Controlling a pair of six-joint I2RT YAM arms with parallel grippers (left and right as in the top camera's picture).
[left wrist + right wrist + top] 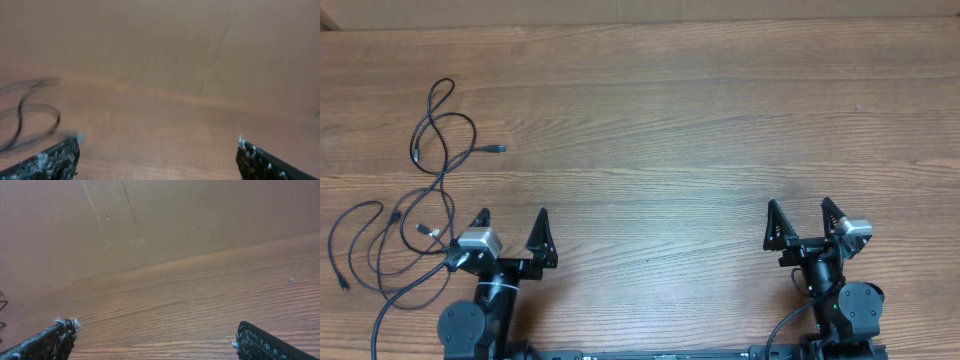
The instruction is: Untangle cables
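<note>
Thin black flexible cables [428,118] in loose, crossing loops at the left of the brown wooden desk [670,130]. Left hand [512,215], spread wide and empty, sits just beside them; right hand [800,205], equally wide, is well apart. Advised: grasp one free plug end and draw it outward, away from the crossings

This looks like a robot lab, a place for tests. The left arm [468,318] and the right arm [847,305] are fixed at one edge of a wide wood table [670,130]. A plain brown board [200,215] stands along the far side of the table.
</note>
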